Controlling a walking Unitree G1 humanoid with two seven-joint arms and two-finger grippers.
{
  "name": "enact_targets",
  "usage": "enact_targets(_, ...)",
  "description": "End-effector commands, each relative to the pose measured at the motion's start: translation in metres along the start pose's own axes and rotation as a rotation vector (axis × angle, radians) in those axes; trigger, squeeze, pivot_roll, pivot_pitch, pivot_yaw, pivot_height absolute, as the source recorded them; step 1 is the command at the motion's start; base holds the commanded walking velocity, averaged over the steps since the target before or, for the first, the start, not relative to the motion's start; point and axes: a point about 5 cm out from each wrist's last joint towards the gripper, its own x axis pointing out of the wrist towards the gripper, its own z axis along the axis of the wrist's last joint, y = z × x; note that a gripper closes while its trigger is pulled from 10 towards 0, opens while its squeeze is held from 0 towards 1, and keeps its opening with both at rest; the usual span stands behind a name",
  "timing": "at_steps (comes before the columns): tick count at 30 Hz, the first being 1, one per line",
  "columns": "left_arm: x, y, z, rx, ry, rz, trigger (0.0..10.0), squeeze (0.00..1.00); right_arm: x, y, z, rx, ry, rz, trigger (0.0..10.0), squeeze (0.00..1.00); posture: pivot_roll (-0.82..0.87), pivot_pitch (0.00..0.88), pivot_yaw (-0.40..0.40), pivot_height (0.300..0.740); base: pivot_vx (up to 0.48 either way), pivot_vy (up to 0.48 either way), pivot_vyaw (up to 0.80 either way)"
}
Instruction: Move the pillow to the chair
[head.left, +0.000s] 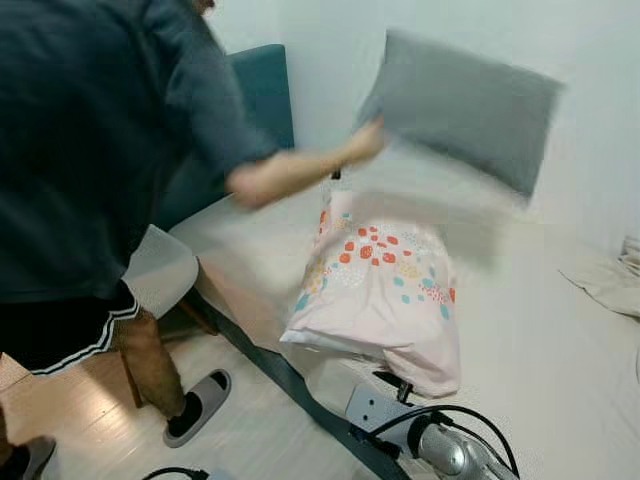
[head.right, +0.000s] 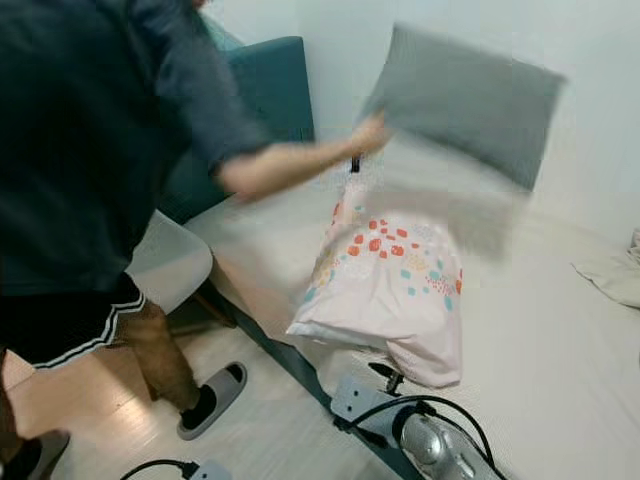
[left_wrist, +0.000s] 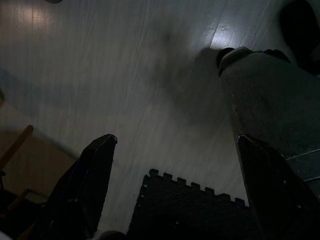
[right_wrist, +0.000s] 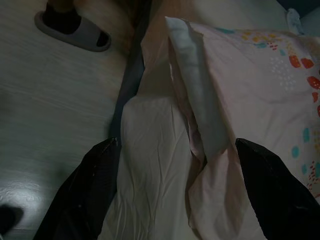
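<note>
- My left claw (left_wrist: 175, 190) hangs spread over the pale wood floor (left_wrist: 125, 75).
- A person in a dark top (head.left: 90, 130) holds a plain grey pillow (head.left: 465, 105) aloft, far.
- The pink dotted pillow (head.left: 385, 285) lies on the bed (head.left: 540, 340); my right claw (right_wrist: 175, 192) is spread just before its near edge.

Your two head views look forward and down over the bed (head.left: 560, 340), and share the patterned pillow (head.left: 385, 285) and a person (head.right: 90, 150). Your right wrist view sits close above that pillow (right_wrist: 250, 85) at the bed's edge. Your left wrist view faces dim floor (left_wrist: 125, 75), apparently from low down.
</note>
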Motion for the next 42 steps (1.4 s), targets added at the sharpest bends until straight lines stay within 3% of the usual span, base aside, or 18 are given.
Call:
enact_targets(1, 0.000, -0.001, -0.004, 0.005, 0.017, -0.004, 10.0, 0.00, 0.000, 0.001, 0.004, -0.005, -0.022, -0.001, 10.0, 0.00, -0.15, 0.000, 0.057, 0.740, 0.000, 0.000, 0.00)
enact_targets(8, 0.000, 0.001, 0.005, -0.024, -0.010, 0.010, 10.0, 0.00, 0.000, -0.001, 0.003, -0.010, -0.017, 0.003, 10.0, 0.00, -0.14, 0.000, 0.044, 0.740, 0.000, 0.000, 0.00)
enact_targets(16, 0.000, -0.004, -0.002, 0.008, 0.014, -0.010, 10.0, 0.00, -0.002, -0.001, 0.002, 0.009, -0.023, 0.009, 10.0, 0.00, -0.17, 0.000, 0.063, 0.740, 0.000, 0.000, 0.00)
enact_targets(22, 0.002, -0.002, 0.013, -0.037, -0.029, 0.011, 10.0, 0.00, -0.004, -0.006, -0.004, 0.007, -0.009, 0.001, 10.0, 0.00, -0.12, 0.000, 0.011, 0.740, 0.000, 0.000, 0.00)
enact_targets(27, 0.001, -0.005, 0.005, -0.058, -0.011, 0.010, 10.0, 0.00, -0.006, -0.005, -0.005, 0.001, -0.008, 0.006, 10.0, 0.00, -0.12, 0.000, -0.001, 0.740, 0.000, 0.000, 0.00)
enact_targets(29, 0.000, -0.007, -0.006, -0.061, 0.018, 0.007, 10.0, 0.00, -0.006, -0.004, -0.003, -0.002, -0.017, 0.009, 10.0, 0.00, -0.11, 0.000, -0.013, 0.740, 0.000, 0.000, 0.00)
enact_targets(35, -0.001, -0.007, -0.016, -0.059, 0.040, 0.005, 10.0, 0.00, -0.002, -0.003, 0.004, -0.010, -0.031, 0.019, 10.0, 0.00, -0.14, 0.000, 0.019, 0.740, 0.000, 0.000, 0.00)
enact_targets(42, -0.001, 0.000, -0.007, -0.034, 0.014, 0.013, 10.0, 0.00, -0.002, -0.002, 0.013, -0.032, -0.102, -0.012, 10.0, 0.00, -0.13, 0.000, 0.027, 0.740, 0.000, 0.000, 0.00)
